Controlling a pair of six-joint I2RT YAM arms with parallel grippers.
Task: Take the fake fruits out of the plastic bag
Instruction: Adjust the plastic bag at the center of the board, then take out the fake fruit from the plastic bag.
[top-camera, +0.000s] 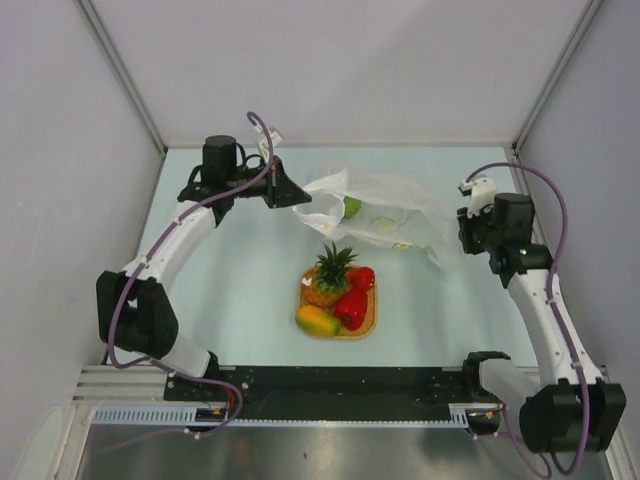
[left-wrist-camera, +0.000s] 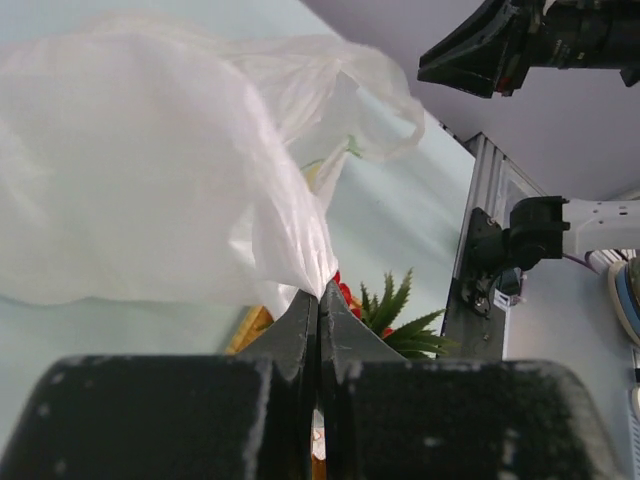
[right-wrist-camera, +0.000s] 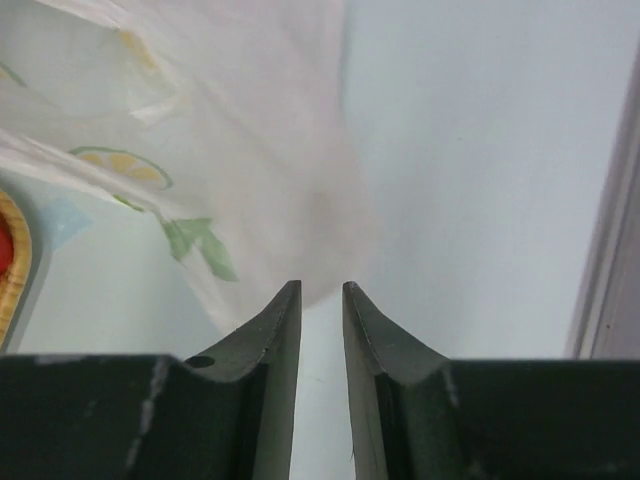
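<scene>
**One green piece in the bag, other fruits on the mat**

Top view first: the bag (top-camera: 395, 215) lies crumpled across the far middle of the worktop (top-camera: 230, 280), stretched between the two arms. A small green piece (top-camera: 352, 207) shows at the bag's left end, sitting in the plastic near the opening. That's the only fruit I can see in there.

The others sit on a woven mat (top-camera: 371, 318) just in front of the bag. The pineapple (top-camera: 328, 272) stands upright at the back left, and the mango (top-camera: 317, 321) is at the front left. The red pieces (top-camera: 352, 305) are on the right, touching the pineapple.

The left claw (top-camera: 300, 200) is at the bag's left edge. Its wrist cam shows the fingers pressed together with a pinch of plastic caught at the tips, and the bag billowing up from there. The pineapple's crown pokes out just behind them.

The right claw (top-camera: 460, 245) is at the bag's right end. Its own cam shows the fingers (right-wrist-camera: 285, 320) standing a narrow slit apart. The bag's tail comes right to the tips, but it's blurry and I can't tell if any plastic is between them. There's a lemon-slice print (right-wrist-camera: 120, 165) on that side of the bag.
</scene>
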